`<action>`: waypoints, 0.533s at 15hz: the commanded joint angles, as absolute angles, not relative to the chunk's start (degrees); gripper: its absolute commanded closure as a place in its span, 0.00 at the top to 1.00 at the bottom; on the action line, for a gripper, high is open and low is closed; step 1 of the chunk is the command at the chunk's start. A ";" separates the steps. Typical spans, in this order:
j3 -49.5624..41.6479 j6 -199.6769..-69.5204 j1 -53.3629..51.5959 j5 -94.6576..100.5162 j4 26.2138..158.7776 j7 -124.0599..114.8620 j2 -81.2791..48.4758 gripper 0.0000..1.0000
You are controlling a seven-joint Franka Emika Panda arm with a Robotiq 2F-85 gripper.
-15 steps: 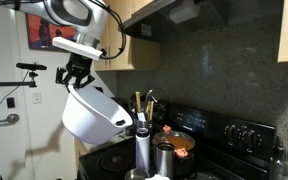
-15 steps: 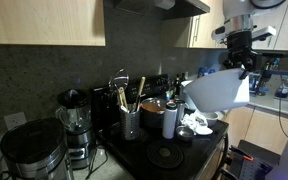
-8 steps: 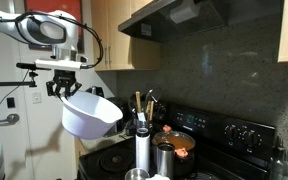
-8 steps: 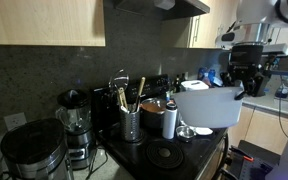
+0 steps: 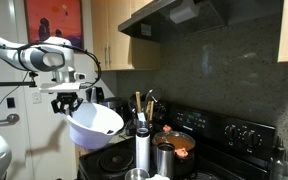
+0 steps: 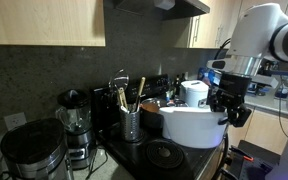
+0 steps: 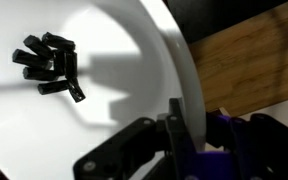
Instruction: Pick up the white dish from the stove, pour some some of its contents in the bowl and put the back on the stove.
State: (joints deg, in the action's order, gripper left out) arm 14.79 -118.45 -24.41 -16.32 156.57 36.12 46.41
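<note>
The arm [image 6: 269, 35] is glossy white with rounded joints and thin black cables [image 5: 97, 60]; its fingers [image 7: 174, 118] are black.

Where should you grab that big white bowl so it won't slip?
Grab the white bowl by its thin rim, coming from above, one finger inside and one outside. It's too wide and round to squeeze across. The pincer holds it like that now.
</note>
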 commanded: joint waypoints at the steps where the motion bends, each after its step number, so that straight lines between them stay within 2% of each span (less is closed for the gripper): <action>1: 15.27 -127.51 -27.30 -14.24 159.42 32.03 43.50 0.02; 8: 17.59 -143.65 -28.77 -5.61 160.13 25.08 33.07 0.02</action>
